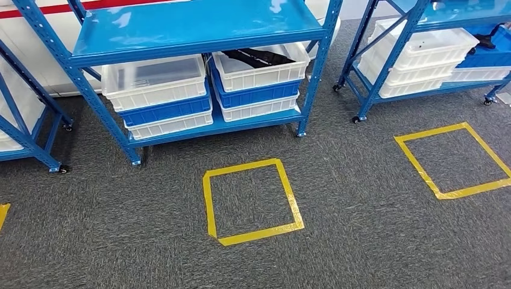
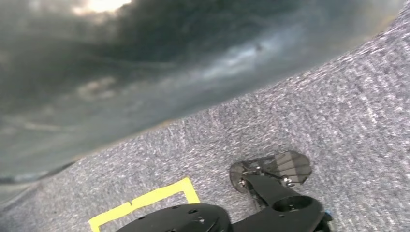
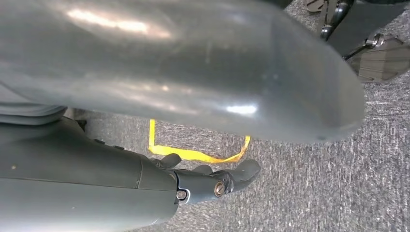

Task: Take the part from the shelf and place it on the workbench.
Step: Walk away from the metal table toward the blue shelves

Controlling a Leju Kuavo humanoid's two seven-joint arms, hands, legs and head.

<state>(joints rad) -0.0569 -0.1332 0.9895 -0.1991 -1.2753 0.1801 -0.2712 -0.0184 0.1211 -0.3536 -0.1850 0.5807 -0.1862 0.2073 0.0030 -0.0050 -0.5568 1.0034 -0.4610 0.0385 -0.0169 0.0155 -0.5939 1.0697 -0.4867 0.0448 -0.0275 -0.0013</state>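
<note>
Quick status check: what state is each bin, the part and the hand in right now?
Top right bin: open, dark part inside.
Top left bin: open, looks empty.
Blue bins: stacked between white ones.
Right hand: hanging over carpet, holding nothing, fingers open.

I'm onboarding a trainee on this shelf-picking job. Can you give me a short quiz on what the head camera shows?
1. True or false: the dark part lies in a blue bin.
2. How many complete yellow tape squares mark the carpet? A one, B two, C four.
3. Fill in: the shelf frame is coloured ___.
Key: 1 false, it lies in a white bin; 2 B; 3 blue.
</note>
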